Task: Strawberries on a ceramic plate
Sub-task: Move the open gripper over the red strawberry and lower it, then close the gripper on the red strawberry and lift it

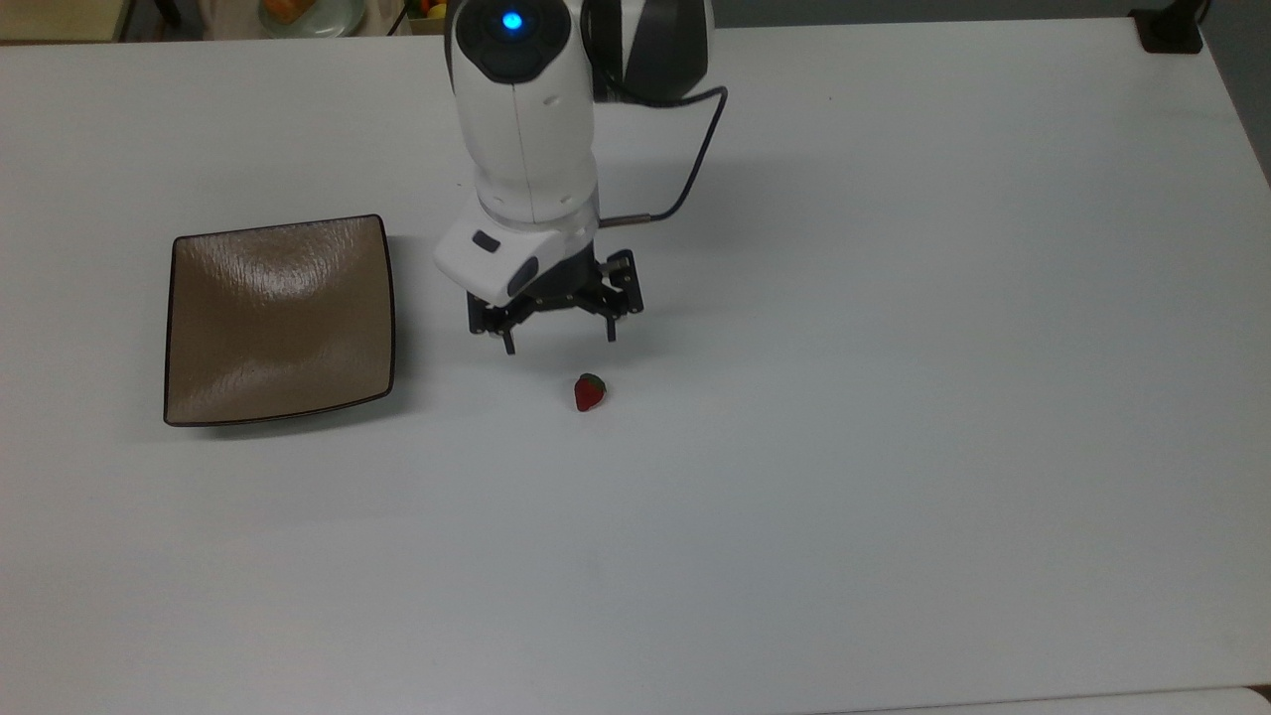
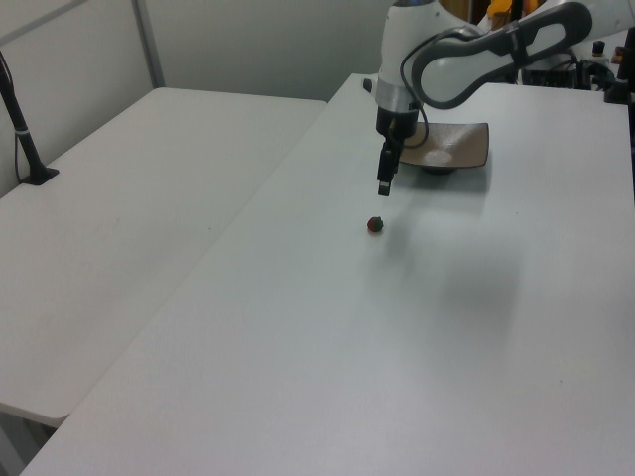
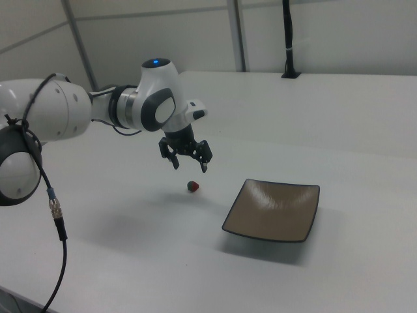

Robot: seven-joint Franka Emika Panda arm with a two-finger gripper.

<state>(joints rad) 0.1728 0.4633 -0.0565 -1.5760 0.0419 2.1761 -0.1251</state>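
In the top view, the strawberry (image 1: 590, 392) lies on the white table (image 1: 894, 397) just left of the frame's centre, red body toward the bottom and dark cap toward the top. The gripper (image 1: 559, 340) hangs just above it in the frame, a little to the left, fingers spread wide and holding nothing. The plate (image 1: 278, 318) sits at centre left, well apart from the berry, with nothing on it. A blue light glows on the arm (image 1: 521, 129) at the top of the frame. No writing or label can be read on anything. In the left view, the strawberry (image 2: 375, 224) sits a little above centre, the gripper (image 2: 384, 184) hangs just above it, and the plate (image 2: 448, 149) lies to the upper right. In the right view, the strawberry (image 3: 193, 186) rests near centre, the spread gripper (image 3: 189, 163) hangs above it without touching, and the plate (image 3: 273, 210) lies to the lower right.
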